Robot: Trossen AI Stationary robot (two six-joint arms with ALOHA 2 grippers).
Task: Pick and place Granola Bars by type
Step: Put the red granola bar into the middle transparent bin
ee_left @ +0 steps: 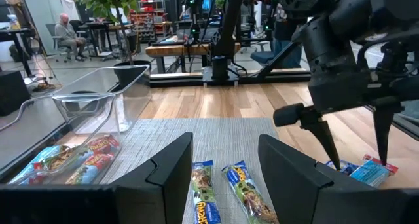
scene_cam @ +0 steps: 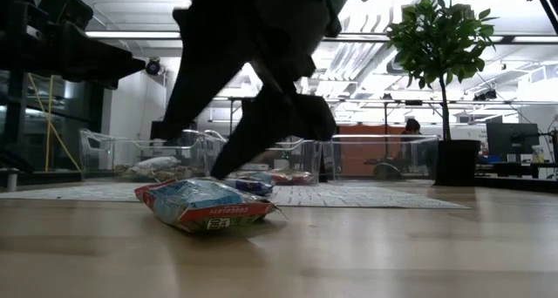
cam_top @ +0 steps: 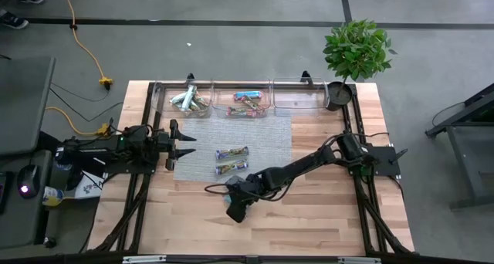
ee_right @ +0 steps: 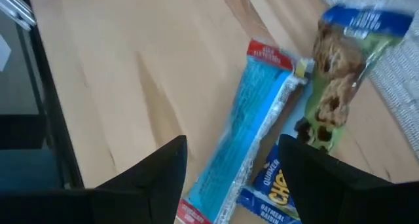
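The right claw is held partly open, empty, right over the blue bar, probably so it can be grabbed.

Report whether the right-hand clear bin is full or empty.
Empty: the right bin shows only clear floor from above, while the two bins beside it hold granola bars.

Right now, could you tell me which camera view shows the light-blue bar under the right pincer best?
The right wrist view: the light-blue bar lies lengthwise on the wood, red ends showing, beside a Quaker bar. The low view shows it side-on. The left wrist view catches one end below the open right pincer. In the high view the arm hides it.
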